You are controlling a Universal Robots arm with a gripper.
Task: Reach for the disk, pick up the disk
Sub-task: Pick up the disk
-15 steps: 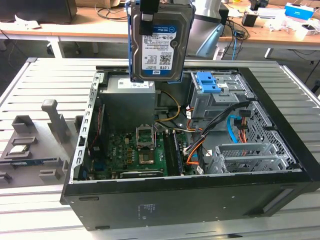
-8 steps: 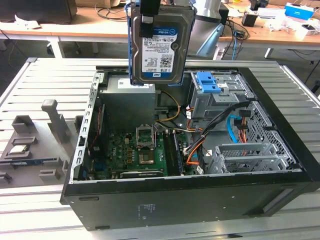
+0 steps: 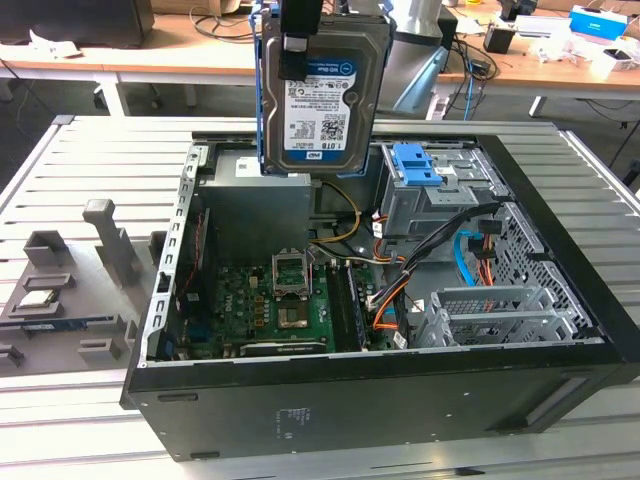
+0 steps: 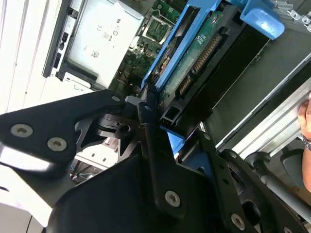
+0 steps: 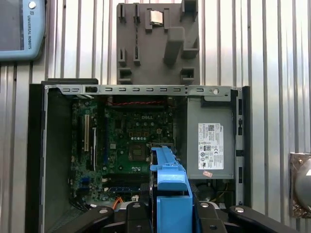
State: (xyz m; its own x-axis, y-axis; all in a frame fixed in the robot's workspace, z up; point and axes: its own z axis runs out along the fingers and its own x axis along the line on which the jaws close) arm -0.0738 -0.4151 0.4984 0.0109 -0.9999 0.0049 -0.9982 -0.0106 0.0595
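One disk (image 3: pixel 322 95), blue bracket along its edges, hangs upright, label out, above the open computer case (image 3: pixel 380 400), clamped in the gripper (image 4: pixel 154 109). Below it: motherboard (image 3: pixel 270 300), power supply (image 5: pixel 210 141). Grey fixture block (image 3: pixel 60 290) lies beside the case on the slatted metal table (image 3: pixel 90 150); cluttered desks (image 3: pixel 150 55) behind.

1 disk (image 3: pixel 322 100), 1 computer case (image 3: pixel 350 410), 1 grey holder (image 5: pixel 146 53), 1 chip (image 5: pixel 156 17)

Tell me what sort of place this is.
Probably a robotics lab or workshop: an open computer case sits on a slatted metal table, the gripper holds the disk above it, and cluttered desks stand behind.
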